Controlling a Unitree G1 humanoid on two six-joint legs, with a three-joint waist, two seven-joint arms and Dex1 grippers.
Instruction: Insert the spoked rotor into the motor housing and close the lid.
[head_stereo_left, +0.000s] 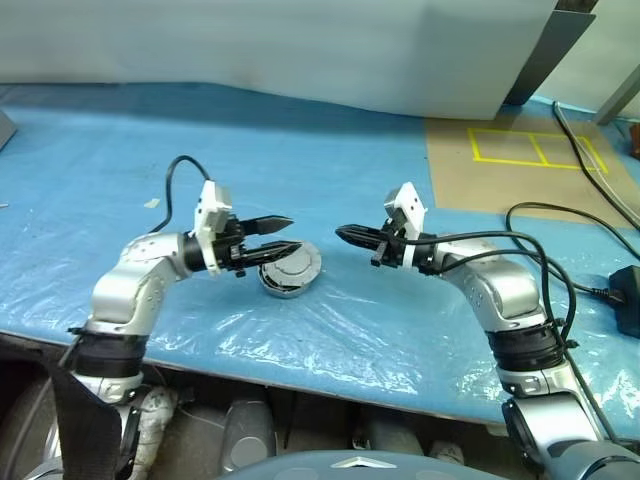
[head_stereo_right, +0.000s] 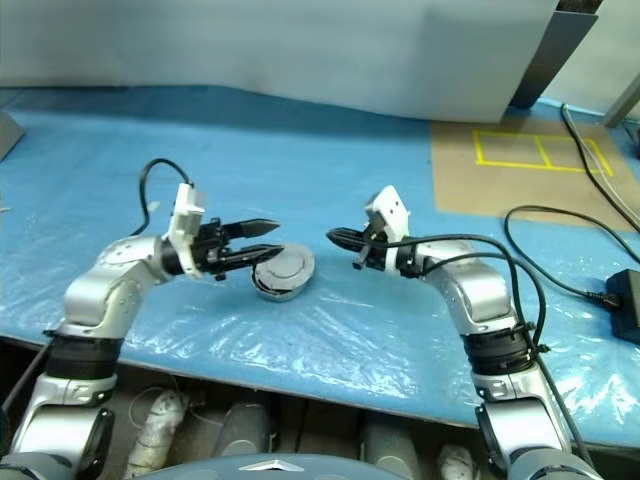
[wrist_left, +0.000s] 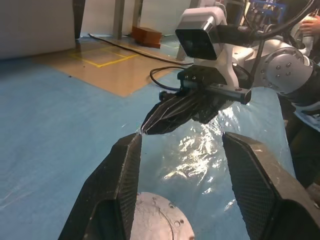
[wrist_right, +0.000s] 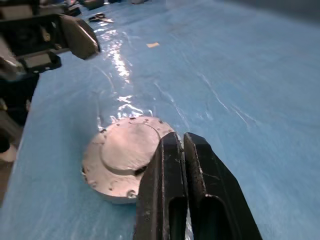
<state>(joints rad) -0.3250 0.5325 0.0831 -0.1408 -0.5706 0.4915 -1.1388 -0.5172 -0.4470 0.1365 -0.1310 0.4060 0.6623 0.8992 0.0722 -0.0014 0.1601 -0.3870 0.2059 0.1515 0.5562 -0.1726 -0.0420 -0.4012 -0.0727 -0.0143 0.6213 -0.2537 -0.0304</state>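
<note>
The pale grey lid (head_stereo_left: 293, 266), plain side up with its raised centre, lies on the round grey motor housing (wrist_right: 107, 192) on the blue-covered table. The spoked rotor is hidden. My left gripper (head_stereo_left: 292, 233) hovers just left of and slightly above the lid. It is open, pointing right, with nothing between its fingers (wrist_left: 120, 175). My right gripper (head_stereo_left: 341, 233) hangs in the air a short way right of the lid, pointing left toward the other gripper. Its fingers (wrist_right: 172, 165) are pressed together and empty. The two grippers' tips face each other over the lid without touching.
A blue plastic sheet (head_stereo_left: 330, 160) covers the table, wrinkled near the front edge. At the back right lies a brown board with a yellow taped outline (head_stereo_left: 535, 148). Black cables (head_stereo_left: 560, 212) and a black adapter (head_stereo_left: 628, 298) lie at the right.
</note>
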